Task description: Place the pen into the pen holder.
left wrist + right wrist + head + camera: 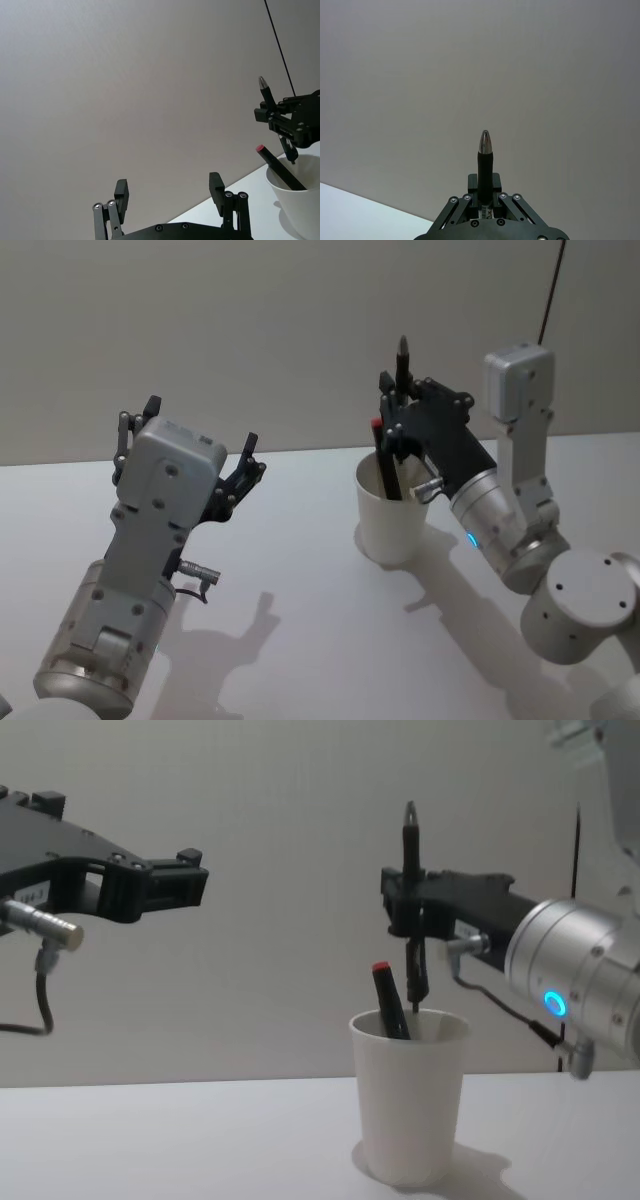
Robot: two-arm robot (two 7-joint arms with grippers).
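1. A white table spreads across the foreground, its surface smooth and matte, with soft grey shadows lying on it.
2. A plain grey-beige wall stands behind the table and meets its far edge in a straight line.
3. A thin dark cable hangs down against the wall at the upper right in the head view; the left wrist view also catches it as a slanting line.

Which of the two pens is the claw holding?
The upright silver-tipped pen, clamped in the right gripper above the cup; the red-capped pen leans inside.
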